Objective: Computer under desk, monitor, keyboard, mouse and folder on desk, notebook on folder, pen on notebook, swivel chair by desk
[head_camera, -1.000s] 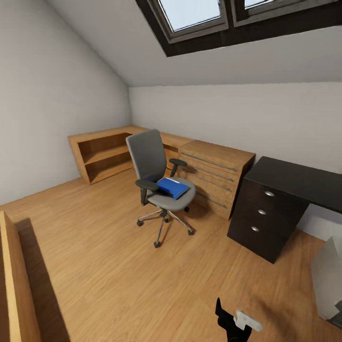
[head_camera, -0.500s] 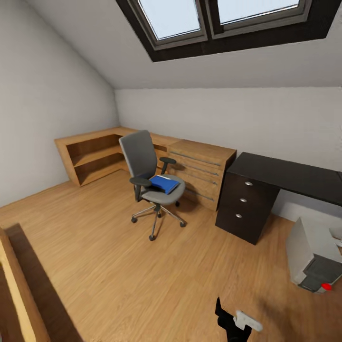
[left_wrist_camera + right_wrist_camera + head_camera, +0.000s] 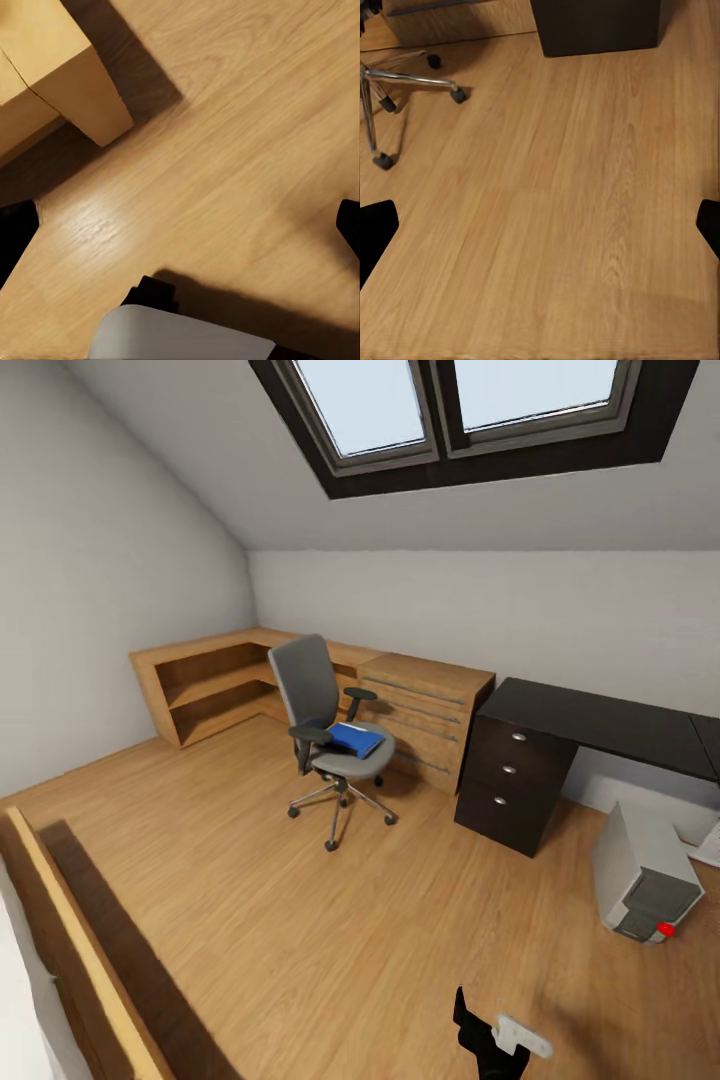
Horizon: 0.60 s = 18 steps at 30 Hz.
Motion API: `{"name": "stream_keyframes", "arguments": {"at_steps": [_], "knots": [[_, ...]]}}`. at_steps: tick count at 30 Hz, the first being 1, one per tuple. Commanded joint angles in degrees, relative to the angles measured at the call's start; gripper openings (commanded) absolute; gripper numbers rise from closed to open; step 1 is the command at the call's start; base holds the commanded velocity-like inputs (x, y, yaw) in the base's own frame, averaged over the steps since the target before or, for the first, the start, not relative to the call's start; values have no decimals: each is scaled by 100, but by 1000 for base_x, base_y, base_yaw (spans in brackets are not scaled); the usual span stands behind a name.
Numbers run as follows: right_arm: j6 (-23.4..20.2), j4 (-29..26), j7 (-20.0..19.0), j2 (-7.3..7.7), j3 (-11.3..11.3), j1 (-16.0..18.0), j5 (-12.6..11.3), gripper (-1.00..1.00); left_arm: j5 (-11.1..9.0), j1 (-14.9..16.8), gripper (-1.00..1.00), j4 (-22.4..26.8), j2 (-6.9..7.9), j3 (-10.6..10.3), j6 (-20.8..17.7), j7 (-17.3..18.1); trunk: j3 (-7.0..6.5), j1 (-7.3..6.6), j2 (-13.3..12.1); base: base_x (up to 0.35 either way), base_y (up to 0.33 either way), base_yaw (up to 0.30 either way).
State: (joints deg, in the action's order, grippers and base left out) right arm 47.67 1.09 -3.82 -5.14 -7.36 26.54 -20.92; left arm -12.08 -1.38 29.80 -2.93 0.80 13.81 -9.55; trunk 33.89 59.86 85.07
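The head view looks across an attic bedroom with a wooden floor [image 3: 300, 920] and a skylight [image 3: 470, 410] in the sloped ceiling. The swivel chair [image 3: 325, 730] stands in the open room, well apart from the dark bench [image 3: 600, 720], which runs along the back wall at the right. The blue folder [image 3: 355, 740] lies flat on the seat of the chair. Behind the chair there is a light wooden dresser [image 3: 425, 710] and, further left, a low corner shelf [image 3: 205, 685]. The bench has a block of three drawers [image 3: 505, 795] at its left end. The computer [image 3: 645, 875] stands on the floor in front of the bench, near its right part, not clearly under it. A pale flat thing touches the right border of the picture; I cannot tell what it is.

In each wrist view, the two dark fingertips of the left end effector [image 3: 180, 225] and of the right end effector [image 3: 540, 225] sit at opposite borders, so both are spread wide and carry nothing. The right wrist view shows the chair's wheeled base [image 3: 405, 82] and the foot of the drawers.
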Motion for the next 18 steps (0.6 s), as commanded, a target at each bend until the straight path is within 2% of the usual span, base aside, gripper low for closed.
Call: {"name": "stream_keyframes", "arguments": {"at_steps": [1,16,18], "knots": [[23,13,-40,-2,-46,4,-9,100,-22,-3,100,9,-4,7,8,-3,-14,-25,-39,-245,119,0],[23,8,-40,4,-46,1,-9,100,-7,-3,100,9,-4,0,8,4,-32,-47,-79,-25,13,0],[23,9,-40,3,-46,1,-9,100,-4,-3,100,9,-7,-3,8,5,-68,-91,-159,0,0,0]]}}
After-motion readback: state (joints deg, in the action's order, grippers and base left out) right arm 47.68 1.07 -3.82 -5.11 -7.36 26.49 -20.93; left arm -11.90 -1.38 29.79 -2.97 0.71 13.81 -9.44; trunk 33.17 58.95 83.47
